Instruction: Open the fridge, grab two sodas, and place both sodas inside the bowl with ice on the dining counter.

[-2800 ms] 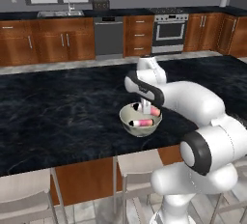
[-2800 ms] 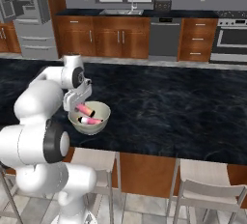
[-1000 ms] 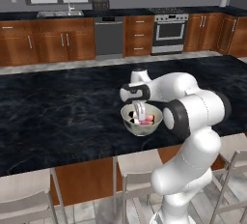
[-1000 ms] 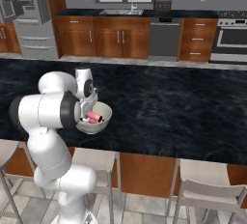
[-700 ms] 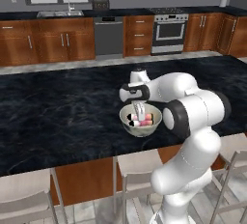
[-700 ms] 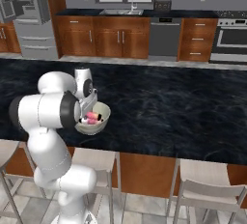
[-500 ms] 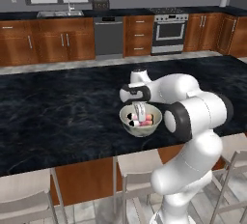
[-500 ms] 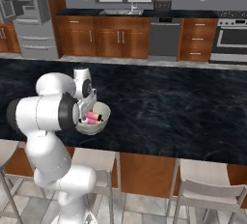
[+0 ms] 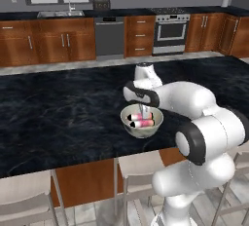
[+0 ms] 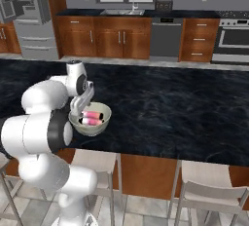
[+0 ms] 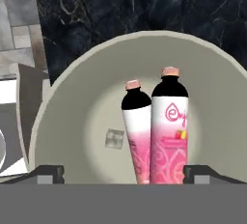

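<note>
Gripper [image 11: 123, 172], spread wide, above bowl [image 11: 72, 92] holding two sodas [image 11: 154, 131].

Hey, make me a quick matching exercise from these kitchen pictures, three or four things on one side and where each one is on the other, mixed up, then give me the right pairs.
Things:
1. sodas
2. bowl
3. gripper
4. ice cube

Places:
A. on the dining counter, near its stool-side edge
B. hovering open just above the bowl
C. lying side by side in the bowl
D. on the bowl's floor, beside the sodas

Pairs: 1-C, 2-A, 3-B, 4-D
</note>
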You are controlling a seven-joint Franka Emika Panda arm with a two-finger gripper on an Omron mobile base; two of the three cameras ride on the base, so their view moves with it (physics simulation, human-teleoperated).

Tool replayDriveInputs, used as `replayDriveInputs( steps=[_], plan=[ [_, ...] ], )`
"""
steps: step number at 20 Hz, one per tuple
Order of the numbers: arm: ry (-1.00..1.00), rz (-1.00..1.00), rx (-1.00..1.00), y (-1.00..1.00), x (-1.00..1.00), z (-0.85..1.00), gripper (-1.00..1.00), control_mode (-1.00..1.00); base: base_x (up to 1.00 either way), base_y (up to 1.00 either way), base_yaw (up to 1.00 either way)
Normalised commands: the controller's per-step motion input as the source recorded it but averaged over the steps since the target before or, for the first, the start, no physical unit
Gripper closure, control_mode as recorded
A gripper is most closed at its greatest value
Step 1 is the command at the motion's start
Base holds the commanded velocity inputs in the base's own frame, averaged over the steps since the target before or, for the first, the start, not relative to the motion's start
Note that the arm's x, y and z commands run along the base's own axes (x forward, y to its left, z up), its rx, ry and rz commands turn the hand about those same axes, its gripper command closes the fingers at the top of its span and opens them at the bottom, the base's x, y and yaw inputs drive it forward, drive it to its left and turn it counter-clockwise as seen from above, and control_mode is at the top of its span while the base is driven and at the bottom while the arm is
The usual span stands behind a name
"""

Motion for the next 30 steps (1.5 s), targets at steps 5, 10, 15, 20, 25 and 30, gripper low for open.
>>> replayDriveInputs(
  steps=[5, 10, 15, 20, 25, 30],
  plan=[
    [-0.19, 0.0, 0.0, 0.0, -0.6, 0.59, -1.0, -1.0, 0.0, 0.0, 0.0],
    [-0.16, -0.02, 0.0, 0.0, -0.87, 0.46, -1.0, -1.0, 0.0, 0.0, 0.0],
    [-0.17, -0.18, 0.08, 0.0, -1.0, 0.27, -1.0, -1.0, 0.0, 0.0, 0.0],
    [-0.14, -0.29, 0.18, 0.02, -0.92, 0.28, -1.0, -1.0, 0.0, 0.0, 0.0],
    [-0.13, -0.36, 0.18, 0.07, -0.79, 0.2, -1.0, -1.0, 0.0, 0.0, 0.0],
    [-0.12, -0.33, 0.17, 0.12, -0.55, 0.25, -1.0, -1.0, 0.0, 0.0, 0.0]
  ],
)
